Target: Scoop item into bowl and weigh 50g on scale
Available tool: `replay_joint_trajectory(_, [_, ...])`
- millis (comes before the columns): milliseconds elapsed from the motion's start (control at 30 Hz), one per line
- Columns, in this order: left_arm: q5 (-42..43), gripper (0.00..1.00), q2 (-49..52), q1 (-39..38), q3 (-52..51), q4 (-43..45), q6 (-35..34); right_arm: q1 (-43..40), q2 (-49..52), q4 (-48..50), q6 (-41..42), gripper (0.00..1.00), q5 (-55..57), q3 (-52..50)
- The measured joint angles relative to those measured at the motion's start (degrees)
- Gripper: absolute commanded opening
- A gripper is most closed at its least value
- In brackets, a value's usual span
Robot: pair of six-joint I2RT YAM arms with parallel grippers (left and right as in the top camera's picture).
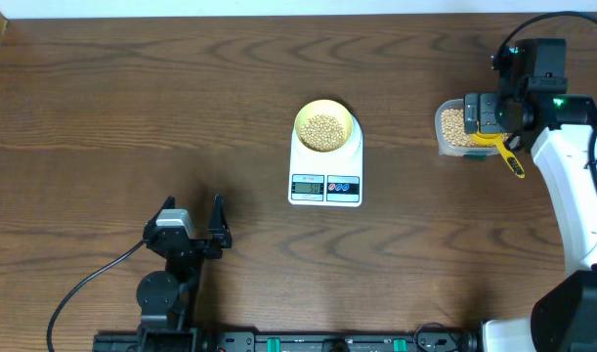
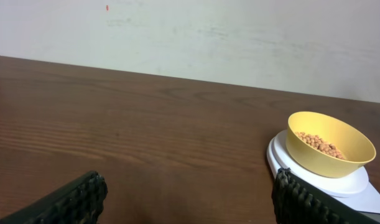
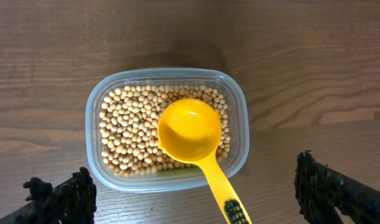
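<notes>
A pale yellow bowl holding tan beans sits on the white scale at mid-table; the left wrist view shows the same bowl and scale. A clear tub of beans stands at the right, with an empty yellow scoop resting in it, handle over the rim. My right gripper hovers open above the tub and scoop handle, touching neither. My left gripper stands open, empty, well above the table at the front left.
The clear tub sits near the table's right side, under the right arm. A cable trails from the left arm's base at the front edge. A pale wall stands beyond the far edge.
</notes>
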Motion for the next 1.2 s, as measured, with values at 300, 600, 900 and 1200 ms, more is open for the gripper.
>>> replay_joint_trajectory(300, [0.0, 0.87, 3.5, 0.0, 0.0, 0.0, 0.0, 0.0, 0.0, 0.0, 0.0, 0.99, 0.0, 0.0])
replay_joint_trajectory(600, [0.0, 0.87, 8.6, 0.0, 0.0, -0.1, 0.0, 0.0, 0.0, 0.0, 0.0, 0.99, 0.0, 0.0])
replay_joint_trajectory(900, [0.0, 0.87, 13.4, 0.0, 0.0, -0.1, 0.0, 0.0, 0.0, 0.0, 0.0, 0.99, 0.0, 0.0])
replay_joint_trajectory(1200, [0.0, 0.87, 17.6, 0.0, 0.0, -0.1, 0.0, 0.0, 0.0, 0.0, 0.0, 0.99, 0.0, 0.0])
